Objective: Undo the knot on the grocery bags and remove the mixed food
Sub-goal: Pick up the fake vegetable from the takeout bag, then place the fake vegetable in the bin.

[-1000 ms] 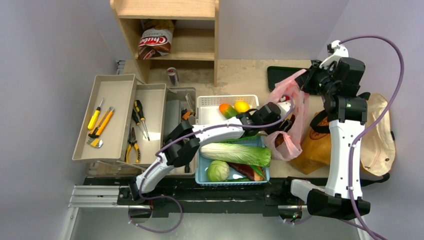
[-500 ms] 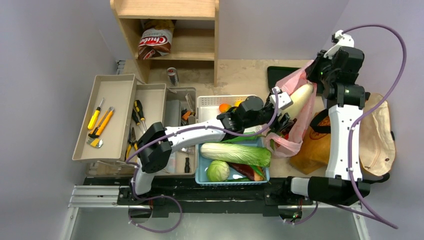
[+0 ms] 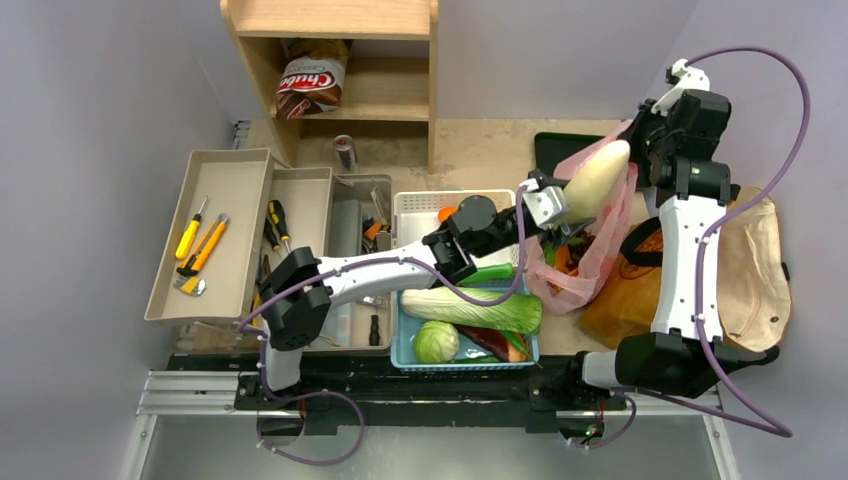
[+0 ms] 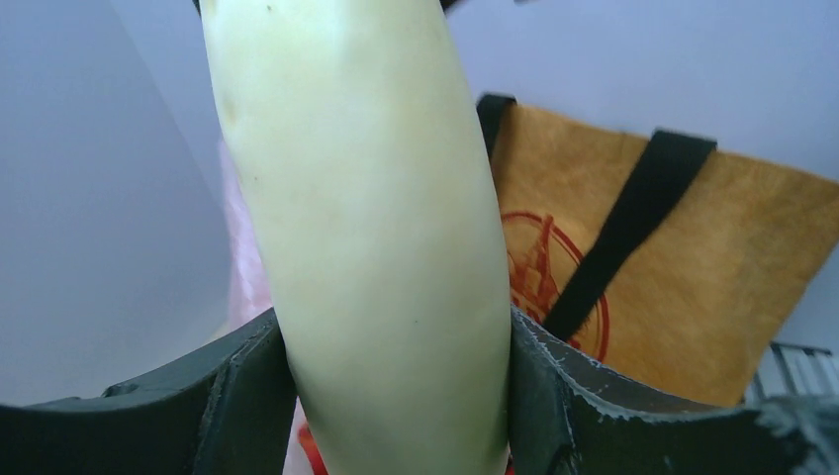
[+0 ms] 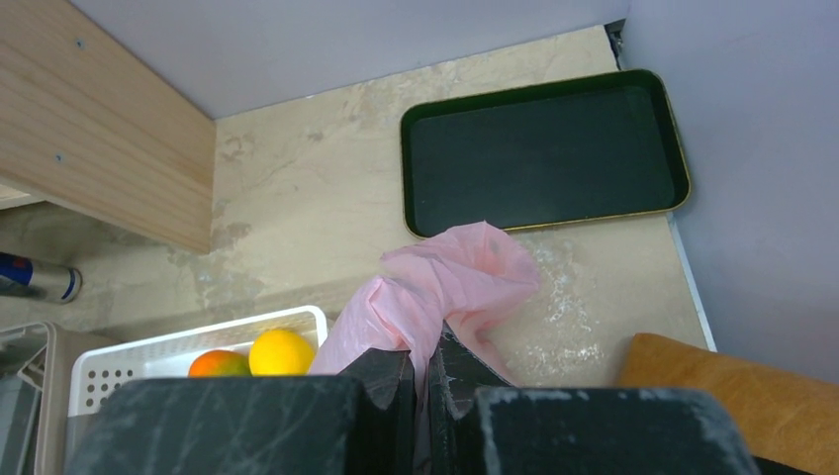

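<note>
Daikon (image 3: pixel 597 180) now higher out of pink bag (image 3: pixel 598 264), smooth, creamy-white

Overhead camera looks down on the whole bench (image 3: pixel 490 150).
Both wrist cameras sit close; all views share the pink bag (image 5: pixel 445 287).

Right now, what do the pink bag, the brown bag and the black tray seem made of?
The pink bag: thin plastic film, soft sheen, crumpled, see-through.
The brown bag: probably fabric, matte, grainy.
The black tray: likely hard plastic, smooth, raised rim; could be metal.
</note>
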Controlling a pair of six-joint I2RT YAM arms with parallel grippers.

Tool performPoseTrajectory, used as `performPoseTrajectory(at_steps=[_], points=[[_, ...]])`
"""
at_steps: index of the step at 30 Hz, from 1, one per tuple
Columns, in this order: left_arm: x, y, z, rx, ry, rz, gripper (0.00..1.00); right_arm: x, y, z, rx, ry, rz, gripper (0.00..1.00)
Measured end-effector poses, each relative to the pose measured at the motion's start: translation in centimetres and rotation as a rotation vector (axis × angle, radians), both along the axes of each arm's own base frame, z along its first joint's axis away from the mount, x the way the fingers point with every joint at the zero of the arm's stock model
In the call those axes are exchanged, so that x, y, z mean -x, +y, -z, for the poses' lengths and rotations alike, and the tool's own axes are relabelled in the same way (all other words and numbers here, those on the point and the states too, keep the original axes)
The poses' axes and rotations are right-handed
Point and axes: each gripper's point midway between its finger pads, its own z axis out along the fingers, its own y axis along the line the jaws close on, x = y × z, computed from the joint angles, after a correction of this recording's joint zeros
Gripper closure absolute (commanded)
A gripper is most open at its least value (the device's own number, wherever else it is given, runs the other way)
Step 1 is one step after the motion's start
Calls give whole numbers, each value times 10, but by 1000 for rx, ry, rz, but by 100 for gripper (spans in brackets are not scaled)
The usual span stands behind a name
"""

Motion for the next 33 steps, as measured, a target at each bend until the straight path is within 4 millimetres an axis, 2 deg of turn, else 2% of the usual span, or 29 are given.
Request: performPoseTrajectory(at_steps=[2,5,8,9,11,14,17,19,20,21,24,26,28,30,32,33], points=[[-4,2,-23,51,-34,-23,100,0,2,1,-2,0,-15,100],[-11,7,-79,163,-88,-68,100,1,5,5,-4,8,-31,100],[-15,24,-130,272,-133,-103,100,1,7,6,-2,10,-44,100],[-16,33,-141,289,-146,-113,100,1,7,6,-1,10,-46,100],[-23,58,-152,285,-162,-131,100,1,8,6,-1,9,-53,100],[-32,111,-146,178,-159,-124,100,1,12,5,-8,6,-78,100],[-25,162,-117,0,-160,-49,100,1,17,4,-18,3,-108,100],[-6,187,-82,-159,-165,23,100,1,21,4,-26,1,-127,100],[12,192,-59,-240,-161,88,100,1,22,4,-29,1,-134,100],[28,193,-38,-301,-153,149,100,1,24,4,-33,0,-141,100],[69,193,42,-503,-67,339,100,1,25,4,-36,-1,-150,100],[82,195,100,-639,29,412,100,2,26,4,-35,1,-153,100],[88,200,144,-746,100,449,100,2,26,5,-35,4,-155,100],[93,205,179,-843,155,474,100,2,26,5,-34,6,-157,100],[98,206,199,-906,164,499,100,2,26,5,-34,6,-157,100],[101,206,205,-927,159,511,92,2,26,5,-33,6,-157,100]])
